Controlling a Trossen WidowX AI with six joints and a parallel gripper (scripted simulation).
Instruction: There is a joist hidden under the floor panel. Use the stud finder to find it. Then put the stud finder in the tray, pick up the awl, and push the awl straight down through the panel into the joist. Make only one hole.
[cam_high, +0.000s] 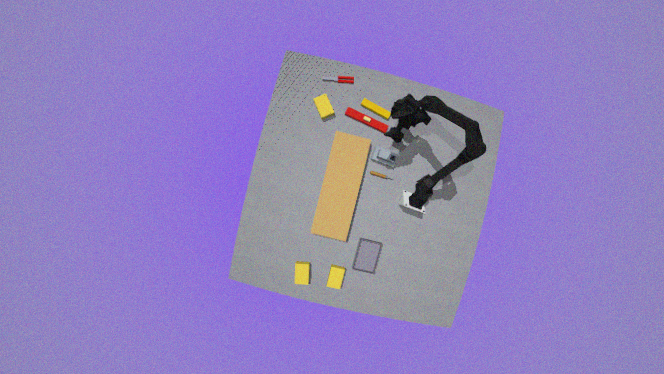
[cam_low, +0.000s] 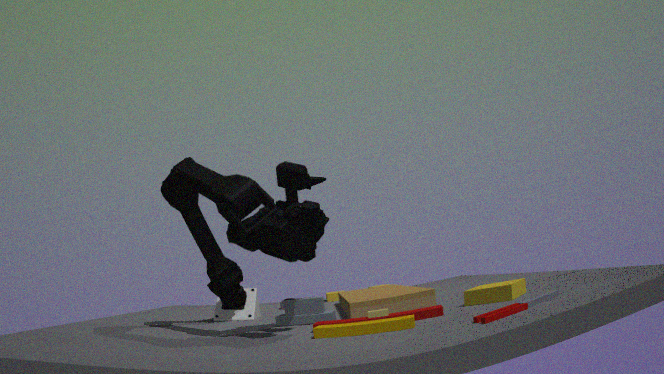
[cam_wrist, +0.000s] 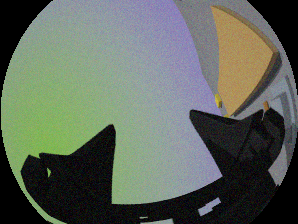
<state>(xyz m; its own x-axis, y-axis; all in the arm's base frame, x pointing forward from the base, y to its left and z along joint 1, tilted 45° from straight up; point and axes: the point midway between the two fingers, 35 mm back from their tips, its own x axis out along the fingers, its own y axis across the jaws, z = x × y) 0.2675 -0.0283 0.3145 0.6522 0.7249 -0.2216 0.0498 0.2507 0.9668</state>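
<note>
The tan floor panel (cam_high: 342, 185) (cam_low: 390, 301) (cam_wrist: 245, 55) lies in the middle of the table. The grey-blue stud finder (cam_high: 384, 155) (cam_low: 305, 306) rests on the table beside the panel's right long edge in the top view. The awl (cam_high: 378, 174) lies on its side near it, orange handle toward the panel. The grey tray (cam_high: 367, 256) is empty, beyond the panel's lower right corner. My gripper (cam_low: 326, 199) (cam_wrist: 153, 121) is open and empty, raised well above the table, its fingers pointing sideways. No joist shows.
A red level (cam_high: 366, 120) (cam_low: 430, 313) and a yellow bar (cam_high: 376, 108) (cam_low: 365, 327) lie near the panel's upper end. A red-handled tool (cam_high: 345, 79) (cam_low: 501, 313) and a yellow block (cam_high: 324, 106) (cam_low: 492, 293) lie beyond. Two more yellow blocks (cam_high: 302, 273) (cam_high: 336, 276) lie left of the tray.
</note>
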